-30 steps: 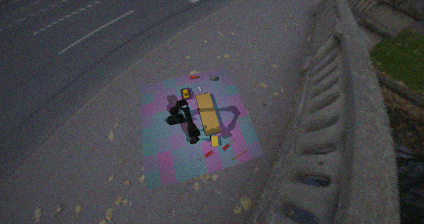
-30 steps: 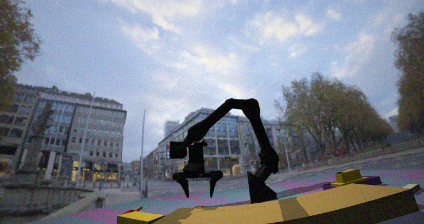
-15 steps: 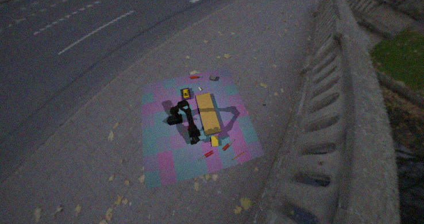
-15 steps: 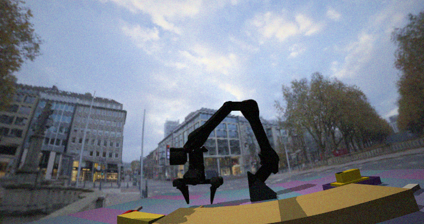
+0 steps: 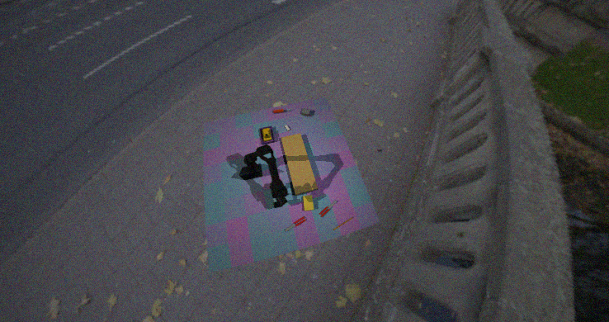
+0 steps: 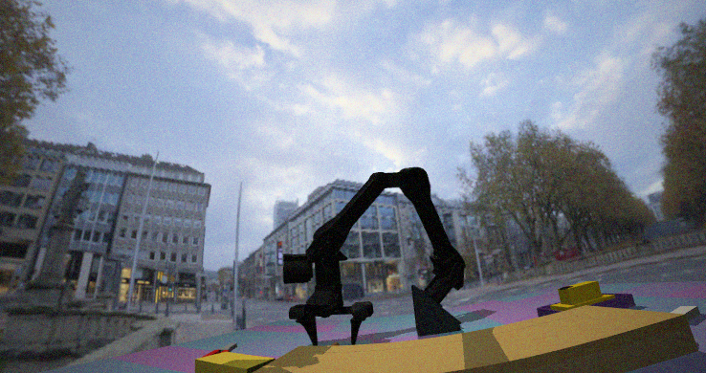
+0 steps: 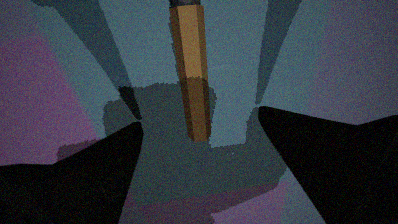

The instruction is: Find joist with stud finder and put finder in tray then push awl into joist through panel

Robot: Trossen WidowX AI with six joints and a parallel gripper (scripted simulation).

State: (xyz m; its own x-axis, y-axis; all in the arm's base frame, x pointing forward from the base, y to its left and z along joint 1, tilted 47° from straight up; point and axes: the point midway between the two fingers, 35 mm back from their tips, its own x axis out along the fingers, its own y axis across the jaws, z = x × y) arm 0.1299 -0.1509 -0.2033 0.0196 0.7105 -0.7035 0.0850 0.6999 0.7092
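Note:
The awl's wooden handle (image 7: 192, 55) lies on the checkered mat, its dark collar at the top edge of the wrist view; the rest of its shaft is out of that view. My gripper (image 5: 280, 203) (image 6: 335, 342) (image 7: 200, 119) is open, pointing down low over the mat, with the handle between its two spread fingers and touching neither. The yellow stud finder (image 5: 266, 134) (image 6: 585, 291) sits in the purple tray (image 6: 625, 300). The tan floor panel (image 5: 295, 144) (image 6: 568, 323) lies beside the arm. The joist is hidden.
A yellow block (image 5: 308, 202) (image 6: 231, 361) stands by the panel's near end. Two red-handled tools (image 5: 299, 221) (image 5: 325, 211) and a thin orange stick (image 5: 343, 223) lie beyond it. Past the panel's far end are a small white piece (image 5: 287, 127), an orange-handled tool (image 5: 279, 111) and a grey object (image 5: 307, 111).

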